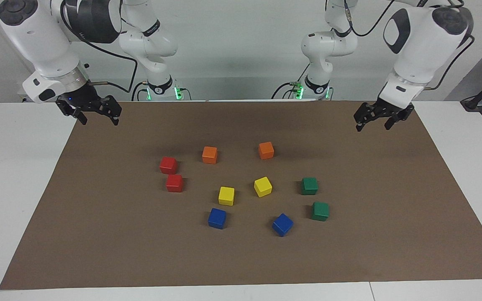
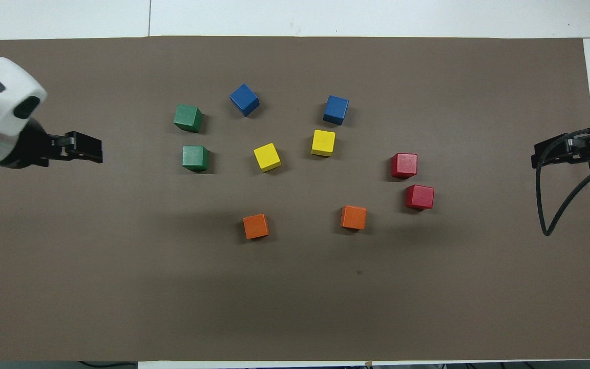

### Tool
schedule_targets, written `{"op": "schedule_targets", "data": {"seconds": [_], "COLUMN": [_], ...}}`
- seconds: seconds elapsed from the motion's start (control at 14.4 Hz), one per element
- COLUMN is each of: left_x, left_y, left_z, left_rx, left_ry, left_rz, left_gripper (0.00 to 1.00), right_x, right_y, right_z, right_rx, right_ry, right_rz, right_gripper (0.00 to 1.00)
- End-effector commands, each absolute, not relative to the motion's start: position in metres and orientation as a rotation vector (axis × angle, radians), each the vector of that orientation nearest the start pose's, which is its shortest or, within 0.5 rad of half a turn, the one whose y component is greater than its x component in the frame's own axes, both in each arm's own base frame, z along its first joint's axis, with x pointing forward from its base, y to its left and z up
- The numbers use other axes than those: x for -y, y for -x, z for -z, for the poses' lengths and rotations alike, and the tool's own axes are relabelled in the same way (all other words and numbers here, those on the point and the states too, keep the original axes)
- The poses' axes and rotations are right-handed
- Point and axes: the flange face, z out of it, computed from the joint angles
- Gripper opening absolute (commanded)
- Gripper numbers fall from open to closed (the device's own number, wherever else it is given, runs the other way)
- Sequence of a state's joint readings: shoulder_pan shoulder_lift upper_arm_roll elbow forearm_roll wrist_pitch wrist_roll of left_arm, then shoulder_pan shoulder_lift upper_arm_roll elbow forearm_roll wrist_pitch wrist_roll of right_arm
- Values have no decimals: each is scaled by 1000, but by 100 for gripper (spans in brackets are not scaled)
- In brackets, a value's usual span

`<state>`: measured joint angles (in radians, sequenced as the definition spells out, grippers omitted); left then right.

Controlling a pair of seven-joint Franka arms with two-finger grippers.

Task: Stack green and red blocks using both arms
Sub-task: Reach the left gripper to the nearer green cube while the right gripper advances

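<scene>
Ten cubes lie flat on the brown mat (image 1: 98,234) covering the desk (image 1: 11,188), none stacked, so the task stands at its opening step. The two green blocks sit toward the left arm's end of the desk: the green block nearer the robots (image 1: 309,186) and the green block farther from them (image 1: 320,211), near each other but apart. The two red blocks sit toward the right arm's end: the nearer red block (image 1: 168,165) and the farther red block (image 1: 174,183), just beside each other. Between the pairs lie two orange cubes (image 1: 209,154), two yellow cubes (image 1: 226,195) and two blue cubes (image 1: 217,218) (none belongs to the task). The left gripper (image 1: 374,119) hangs above the mat's edge at its own end, jaws open and empty, well apart from the green blocks. The right gripper (image 1: 94,113) hangs over the mat's edge at its end, jaws open, holding nothing. Risks, as judged: the red blocks lie so close together that a finger coming down on one may nudge its neighbour; a yellow cube lies near the nearer green block and could be clipped or taken in error; an off-centre release would topple a stack, since the cubes are small and equal in size; both arms converging on the crowded middle could collide.
</scene>
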<state>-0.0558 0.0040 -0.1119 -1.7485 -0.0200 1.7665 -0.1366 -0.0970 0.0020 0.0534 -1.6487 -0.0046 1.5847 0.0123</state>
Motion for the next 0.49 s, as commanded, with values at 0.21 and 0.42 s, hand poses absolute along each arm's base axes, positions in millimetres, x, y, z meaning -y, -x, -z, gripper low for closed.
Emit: {"op": "schedule_targets", "data": {"seconds": [0.21,0.42], "left_x": [178,204], "left_y": [-564,-578], "left_z": [-439,-382], "left_rx": [-48,-53], "left_ry": [3201,3217], "left_rz": [115,134], "left_gripper": [100,100], "right_x": [3,-30], "right_y": [-550,-543], "right_z": [-578,-544], "right_rx": [-85,-187], "right_ry": [3137,3136], "right_rz": [-121,-37], "right_gripper": [100,100]}}
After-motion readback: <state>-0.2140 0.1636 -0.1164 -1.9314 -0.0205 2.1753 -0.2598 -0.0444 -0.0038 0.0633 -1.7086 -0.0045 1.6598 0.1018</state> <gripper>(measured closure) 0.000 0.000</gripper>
